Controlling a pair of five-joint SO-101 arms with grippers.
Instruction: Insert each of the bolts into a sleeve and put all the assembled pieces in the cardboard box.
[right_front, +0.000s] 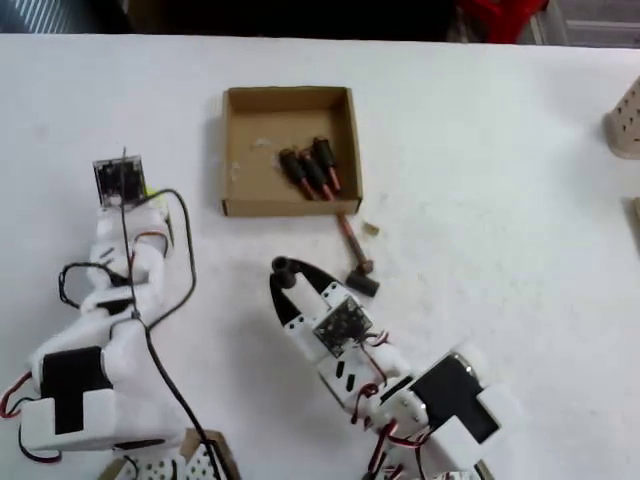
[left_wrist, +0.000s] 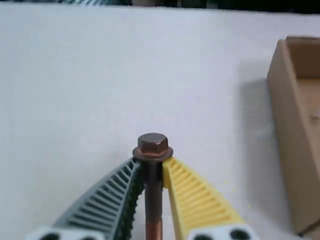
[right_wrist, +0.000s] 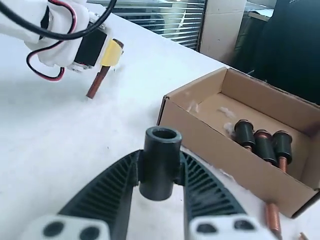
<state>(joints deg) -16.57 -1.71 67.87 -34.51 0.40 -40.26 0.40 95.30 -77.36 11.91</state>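
Table (right_front: 500, 150): left tool (left_wrist: 152, 164), bolt (left_wrist: 152, 149); right tool (right_wrist: 160, 156), sleeve (right_wrist: 161, 142)

3 assembled pcs (right_front: 312, 168) in box (right_front: 252, 148); bolt (right_front: 352, 242) just outside.

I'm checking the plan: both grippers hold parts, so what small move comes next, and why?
Probably carry the bolt in the left gripper toward the sleeve in the right gripper, tip lined up with its open bore: each part is gripped, but they sit well apart.
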